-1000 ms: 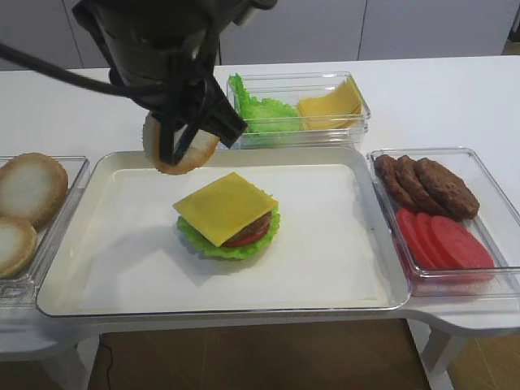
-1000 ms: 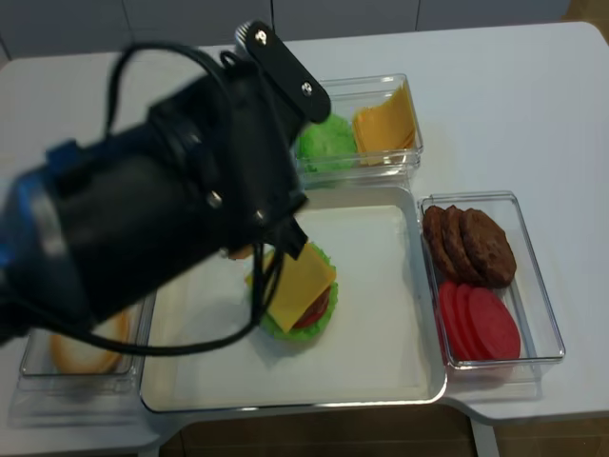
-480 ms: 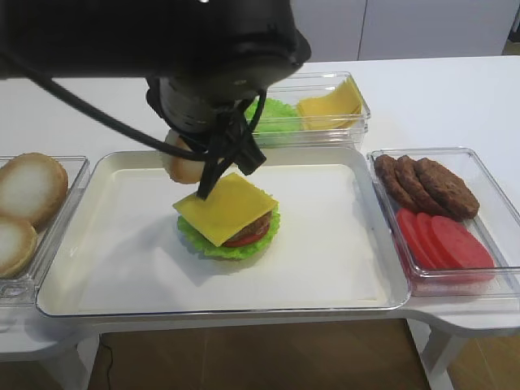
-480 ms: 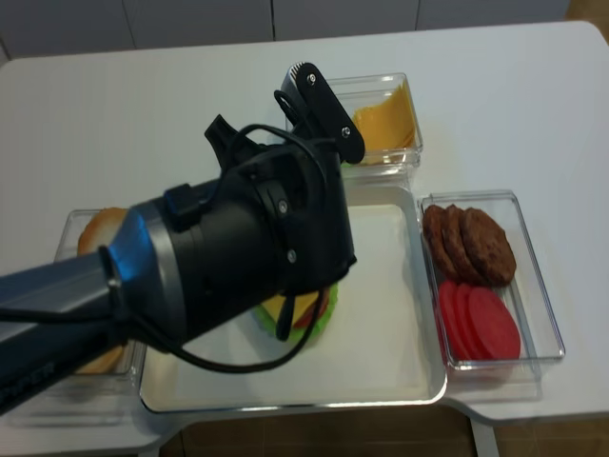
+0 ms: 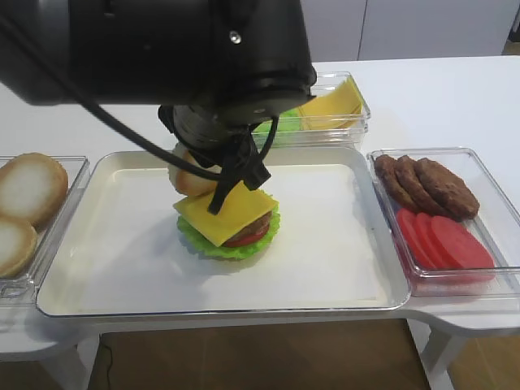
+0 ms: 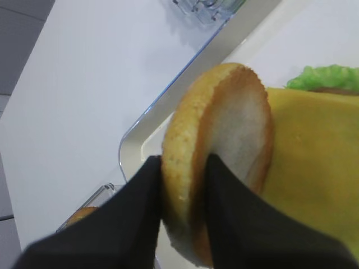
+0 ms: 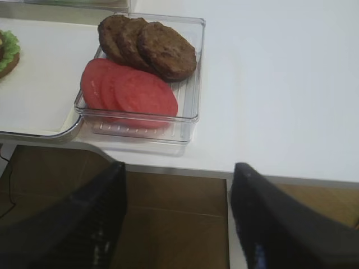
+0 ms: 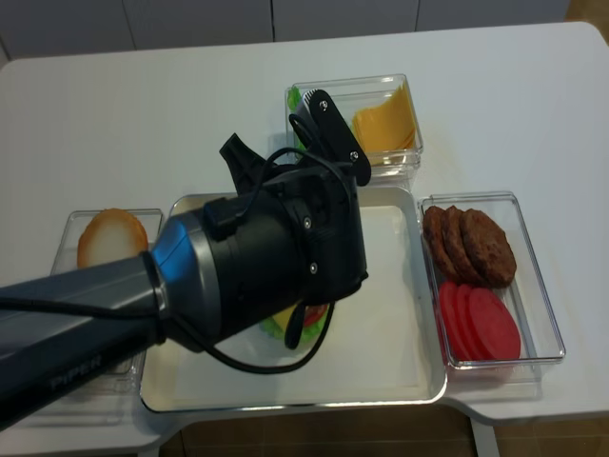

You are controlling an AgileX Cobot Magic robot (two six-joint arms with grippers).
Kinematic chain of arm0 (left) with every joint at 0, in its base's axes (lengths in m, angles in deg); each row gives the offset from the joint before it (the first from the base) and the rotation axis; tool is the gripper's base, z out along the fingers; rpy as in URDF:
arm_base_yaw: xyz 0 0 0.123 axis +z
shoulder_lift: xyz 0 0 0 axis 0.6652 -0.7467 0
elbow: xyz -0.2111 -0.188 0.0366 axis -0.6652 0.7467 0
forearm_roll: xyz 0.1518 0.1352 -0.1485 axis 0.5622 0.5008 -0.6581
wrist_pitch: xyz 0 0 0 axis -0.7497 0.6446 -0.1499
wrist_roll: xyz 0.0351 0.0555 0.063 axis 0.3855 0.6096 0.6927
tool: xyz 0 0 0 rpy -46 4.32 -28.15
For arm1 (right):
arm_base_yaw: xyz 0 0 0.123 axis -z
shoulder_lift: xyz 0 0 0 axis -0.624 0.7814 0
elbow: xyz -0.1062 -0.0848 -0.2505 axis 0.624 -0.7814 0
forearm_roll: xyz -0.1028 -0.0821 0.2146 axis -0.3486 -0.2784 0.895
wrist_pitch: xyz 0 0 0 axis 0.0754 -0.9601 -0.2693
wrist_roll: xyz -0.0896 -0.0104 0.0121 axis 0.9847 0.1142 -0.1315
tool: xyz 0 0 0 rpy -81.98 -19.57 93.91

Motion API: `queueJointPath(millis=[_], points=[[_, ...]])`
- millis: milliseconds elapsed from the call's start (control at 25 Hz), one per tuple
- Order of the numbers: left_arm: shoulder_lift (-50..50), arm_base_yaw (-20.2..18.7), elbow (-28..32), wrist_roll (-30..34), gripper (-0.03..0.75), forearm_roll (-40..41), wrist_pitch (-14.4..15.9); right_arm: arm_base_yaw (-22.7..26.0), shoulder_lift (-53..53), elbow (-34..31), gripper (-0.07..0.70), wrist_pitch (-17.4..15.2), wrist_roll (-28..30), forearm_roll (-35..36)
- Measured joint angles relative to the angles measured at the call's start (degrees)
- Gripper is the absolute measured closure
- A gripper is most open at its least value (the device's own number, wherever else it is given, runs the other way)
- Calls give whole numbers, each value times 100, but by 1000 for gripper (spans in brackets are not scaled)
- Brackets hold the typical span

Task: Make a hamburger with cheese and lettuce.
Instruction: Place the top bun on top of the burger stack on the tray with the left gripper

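One word shows, on the arm.
In the realsense high view, lower left of the frame, the left arm's grey sleeve (image 8: 76, 357) carries raised lettering that reads "PIPER". Nothing else in any view bears readable text: no labels or numbers on trays, food or worktop.

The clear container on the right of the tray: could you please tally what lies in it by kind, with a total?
Brown patties: 3
Red tomato slices: 3
Total: 6
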Motion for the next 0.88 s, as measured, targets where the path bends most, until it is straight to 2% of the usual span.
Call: queueJointPath(millis=[880], points=[[-118,-12,0,-181,547,166,-13,0,0,0,185,0,0,0]])
